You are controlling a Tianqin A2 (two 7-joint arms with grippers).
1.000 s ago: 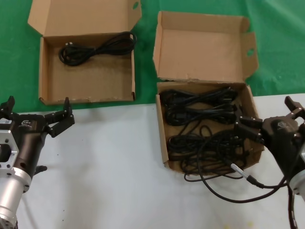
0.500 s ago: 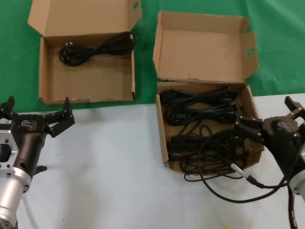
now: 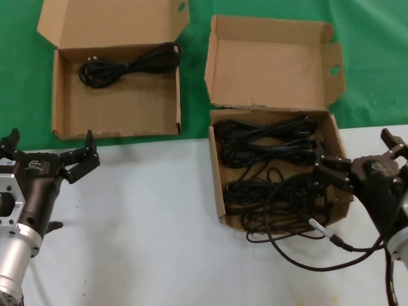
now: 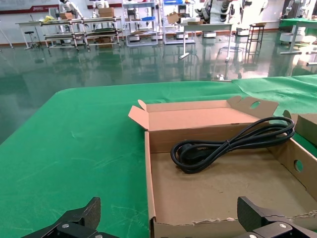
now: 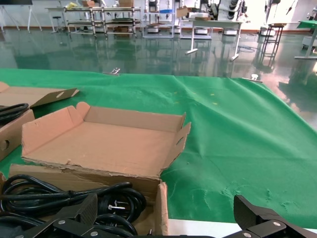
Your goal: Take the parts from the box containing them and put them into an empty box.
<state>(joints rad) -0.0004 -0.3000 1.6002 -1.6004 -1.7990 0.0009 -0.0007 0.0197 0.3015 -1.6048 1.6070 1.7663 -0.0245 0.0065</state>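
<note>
Change: we find none. Against the views from 1 second and half a second back, both arms, both boxes and every cable sit where they sat. We read this as a pause before the next pick, not progress.

Landmark: the box containing them (image 3: 280,169), squarish, ragged lid crease, its front half on the white bench (image 3: 146,223) and its lid over the green cloth (image 3: 376,57).

Boxes: 2. The empty box (image 3: 118,105) lies to the left of the landmark, a narrow gap apart, on the green cloth. It is no longer truly empty.

The parts, delivered: 1 coiled cable (image 3: 127,65) along the far wall of that left box; the left wrist view shows it too (image 4: 228,145).

The parts, remaining: a tangle in the landmark box (image 3: 268,172). We make out roughly 3 or 4 bundles but cannot count them surely. 1 loose lead (image 3: 299,245) spills over the landmark's front wall onto the bench.

Grippers: 2. The right gripper (image 3: 335,172) sits at the landmark's right wall, over the near bundles; its jaws stand wide, holding nothing we can see. The left gripper (image 3: 48,156) hangs idle to the left of the landmark, just before the left box's front wall, jaws wide and bare.

Standing: by our judgement 1 transfer done, most of the load still to move.
</note>
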